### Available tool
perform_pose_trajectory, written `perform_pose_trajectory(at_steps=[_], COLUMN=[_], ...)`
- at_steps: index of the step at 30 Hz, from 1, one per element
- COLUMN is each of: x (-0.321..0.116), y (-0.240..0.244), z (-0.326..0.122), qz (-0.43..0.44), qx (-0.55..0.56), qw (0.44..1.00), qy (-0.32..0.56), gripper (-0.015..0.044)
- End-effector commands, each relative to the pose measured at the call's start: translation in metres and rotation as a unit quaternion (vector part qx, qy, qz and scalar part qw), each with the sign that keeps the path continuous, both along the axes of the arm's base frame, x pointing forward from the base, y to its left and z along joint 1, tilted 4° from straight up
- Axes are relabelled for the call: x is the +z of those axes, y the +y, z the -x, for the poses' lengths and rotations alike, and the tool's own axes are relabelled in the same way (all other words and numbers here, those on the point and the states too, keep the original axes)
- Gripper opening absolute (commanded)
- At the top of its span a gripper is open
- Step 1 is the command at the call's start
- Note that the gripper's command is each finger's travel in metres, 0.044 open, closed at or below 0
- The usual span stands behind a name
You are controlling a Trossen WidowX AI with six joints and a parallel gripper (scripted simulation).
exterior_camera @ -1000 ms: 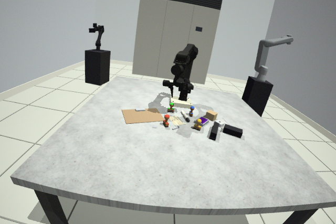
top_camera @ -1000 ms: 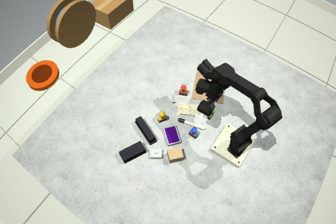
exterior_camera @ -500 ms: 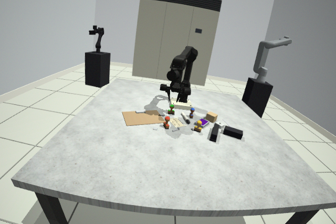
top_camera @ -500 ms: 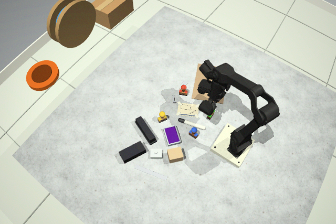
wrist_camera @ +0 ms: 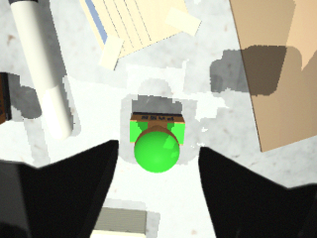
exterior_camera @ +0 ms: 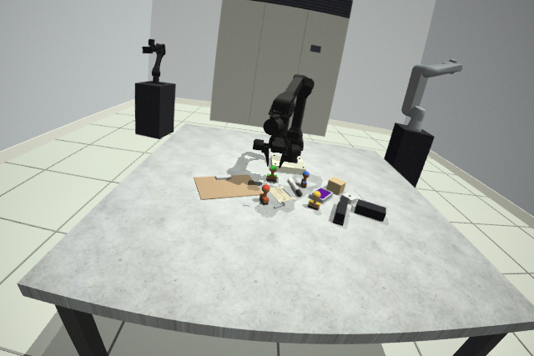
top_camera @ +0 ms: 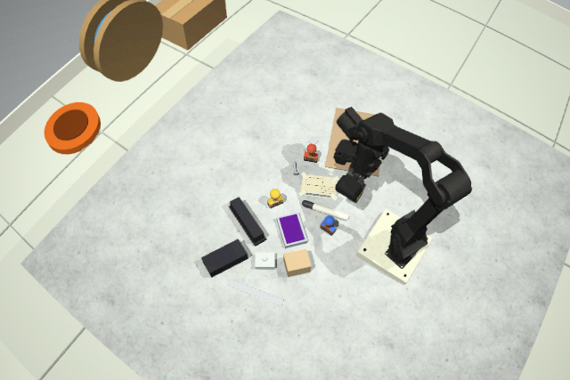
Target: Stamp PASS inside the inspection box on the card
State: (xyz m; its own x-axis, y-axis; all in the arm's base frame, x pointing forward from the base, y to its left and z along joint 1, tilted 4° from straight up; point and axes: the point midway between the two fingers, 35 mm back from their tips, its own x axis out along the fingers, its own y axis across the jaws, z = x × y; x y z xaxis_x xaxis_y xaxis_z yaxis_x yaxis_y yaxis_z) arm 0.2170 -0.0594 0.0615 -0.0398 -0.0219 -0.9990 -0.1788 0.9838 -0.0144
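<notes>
My gripper (exterior_camera: 274,166) (wrist_camera: 158,151) is open and points down, its fingertips on either side of the green stamp's knob with gaps. The green stamp (exterior_camera: 271,178) (wrist_camera: 157,152) stands upright on the bench; small lettering on its base is unreadable. It is hidden behind the arm in the top view. The card (top_camera: 317,184) (exterior_camera: 281,193) (wrist_camera: 134,30) lies taped down beside it. The purple ink pad (top_camera: 291,229) (exterior_camera: 322,193) is open. Red (top_camera: 311,153) (exterior_camera: 264,193), yellow (top_camera: 275,196) (exterior_camera: 314,199) and blue (top_camera: 329,223) (exterior_camera: 305,178) stamps stand around the card.
A white marker (top_camera: 329,210) (wrist_camera: 42,64) lies between the card and the blue stamp. A brown clipboard (top_camera: 337,136) (exterior_camera: 224,187) (wrist_camera: 282,121) lies beyond the green stamp. A tan block (top_camera: 297,262), a small white box (top_camera: 265,261) and two black blocks (top_camera: 248,221) (top_camera: 224,257) sit near the pad.
</notes>
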Motion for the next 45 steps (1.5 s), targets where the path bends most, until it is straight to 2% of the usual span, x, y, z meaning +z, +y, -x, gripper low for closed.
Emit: perform_pose_trajectory(at_steps=[1, 28, 41, 45], x=[-0.009, -0.042, -0.039, -0.038], y=[0.0, -0.001, -0.001, -0.001], z=[0.002, 0.007, 0.005, 0.005], qz=[0.0, 0.0, -0.001, -0.001], qx=[0.002, 0.002, 0.0, 0.0], qw=[1.0, 1.0, 1.0, 1.0], qy=[0.007, 0.008, 0.003, 0.003], gripper=[0.0219, 0.0219, 0.0133, 0.0028])
